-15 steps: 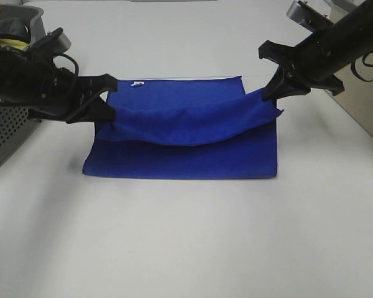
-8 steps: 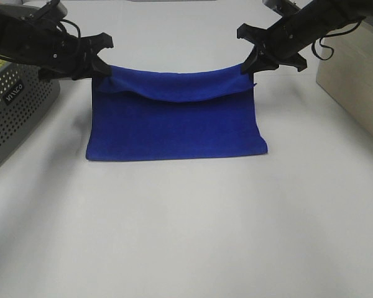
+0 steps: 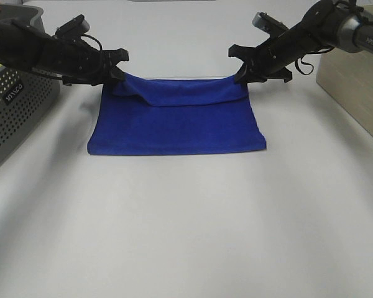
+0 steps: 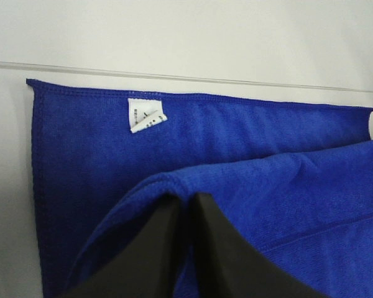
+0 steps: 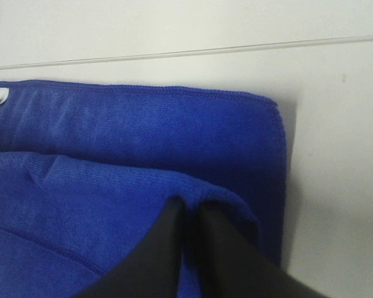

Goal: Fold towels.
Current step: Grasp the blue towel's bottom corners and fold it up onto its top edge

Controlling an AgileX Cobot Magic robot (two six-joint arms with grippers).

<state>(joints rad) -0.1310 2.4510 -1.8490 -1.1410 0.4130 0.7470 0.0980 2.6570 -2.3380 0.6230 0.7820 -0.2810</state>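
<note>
Grey perforated basket (image 3: 12,118) stands at the left of the table (image 3: 186,248), apart from the work; left gripper (image 3: 118,71) has its jaws pinched together on the left corner of the lifted edge of the blue towel (image 3: 177,127); towel lies mid-table, doubled over itself, long axis running left to right between both arms; white tag (image 4: 146,115) and far hem (image 5: 174,90) show uncovered just beyond the fingertips; right gripper (image 3: 242,73) likewise clamped on the right corner, equally near; judged: the held edge must go a little way beyond to meet that hem before release.
</note>
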